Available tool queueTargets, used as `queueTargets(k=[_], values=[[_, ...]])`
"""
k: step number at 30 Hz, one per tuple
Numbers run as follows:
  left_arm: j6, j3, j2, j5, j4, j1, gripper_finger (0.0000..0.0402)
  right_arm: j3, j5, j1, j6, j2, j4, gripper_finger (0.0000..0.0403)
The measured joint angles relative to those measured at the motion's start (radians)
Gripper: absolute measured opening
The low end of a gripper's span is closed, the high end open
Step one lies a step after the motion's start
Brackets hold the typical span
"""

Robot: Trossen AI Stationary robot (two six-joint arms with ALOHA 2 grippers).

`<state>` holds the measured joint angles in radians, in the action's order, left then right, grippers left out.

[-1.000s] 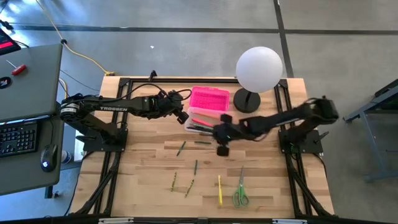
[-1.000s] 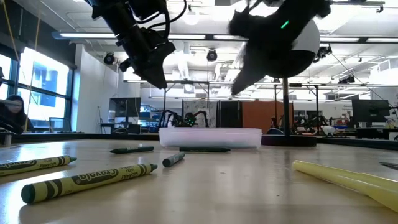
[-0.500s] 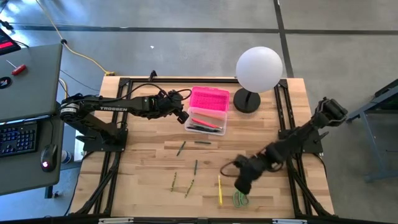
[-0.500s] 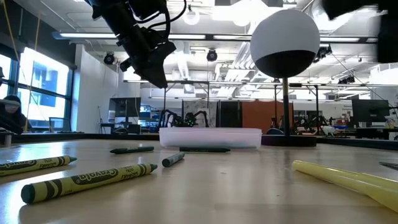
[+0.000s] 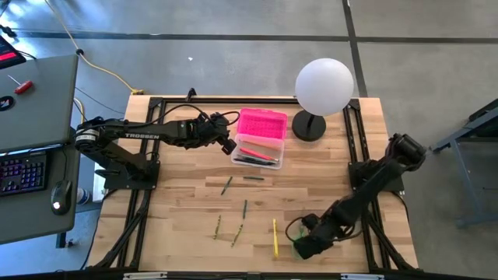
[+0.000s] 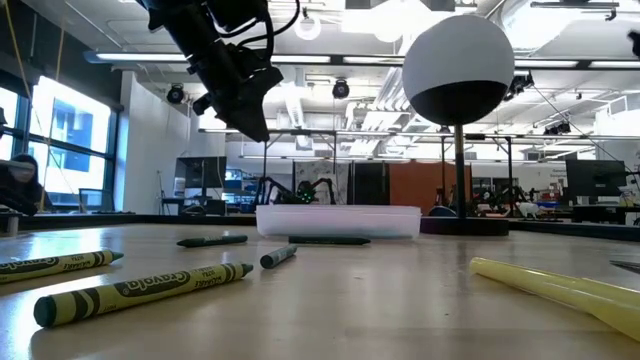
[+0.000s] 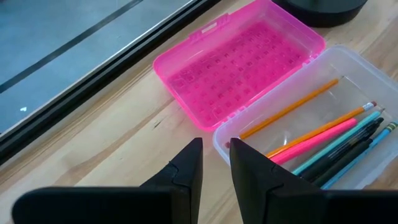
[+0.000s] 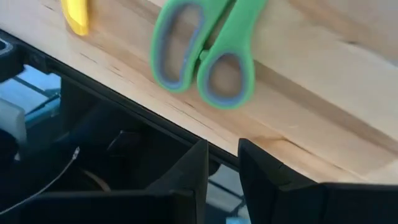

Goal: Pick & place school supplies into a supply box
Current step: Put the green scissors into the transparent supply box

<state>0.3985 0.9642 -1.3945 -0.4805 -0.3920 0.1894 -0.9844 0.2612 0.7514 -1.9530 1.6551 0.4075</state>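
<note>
Scissors (image 8: 204,53) green-handled, flat at table (image 5: 187,194) edge | right claw (image 8: 221,165) above, narrow, empty | left claw (image 7: 214,158) narrow, by supply box (image 7: 323,124)

A big round white ball lamp (image 5: 324,85) on a black round foot (image 5: 309,126) stands at the far right of the light wooden table (image 5: 187,202). A grey desk (image 5: 35,93) with a black keyboard (image 5: 21,171) and mouse (image 5: 60,196) sits far left.

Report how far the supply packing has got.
Done: several pencils and pens lie in the supply box, its pink lid open. In hand: nothing held; the right gripper hovers by the green scissors, the left gripper waits beside the box. Left: scissors, crayons and the yellow marker.
</note>
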Motion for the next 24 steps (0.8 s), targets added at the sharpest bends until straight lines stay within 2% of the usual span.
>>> queueTargets(k=[5, 11, 16, 20, 24], values=[[0.001, 0.0, 0.0, 0.031, 0.0, 0.0, 0.0113, 0.0, 0.062, -0.022, 0.0, 0.044, -0.034, 0.0067], [0.001, 0.0, 0.0, 0.031, 0.0, 0.0, 0.0113, 0.0, 0.0, -0.056, -0.005, 0.047, 0.037, 0.0067], [-0.001, 0.0, 0.0, 0.031, 0.0, 0.0, 0.0113, 0.0, 0.01, -0.08, 0.025, 0.063, 0.072, 0.0067], [-0.001, 0.0, 0.0, 0.032, 0.0, 0.0, 0.0113, 0.0, -0.003, -0.079, 0.028, 0.076, 0.016, 0.0067], [-0.011, 0.0, 0.0, 0.058, 0.0, 0.0, 0.0113, 0.0, 0.051, -0.076, 0.024, 0.103, 0.01, 0.0067]])
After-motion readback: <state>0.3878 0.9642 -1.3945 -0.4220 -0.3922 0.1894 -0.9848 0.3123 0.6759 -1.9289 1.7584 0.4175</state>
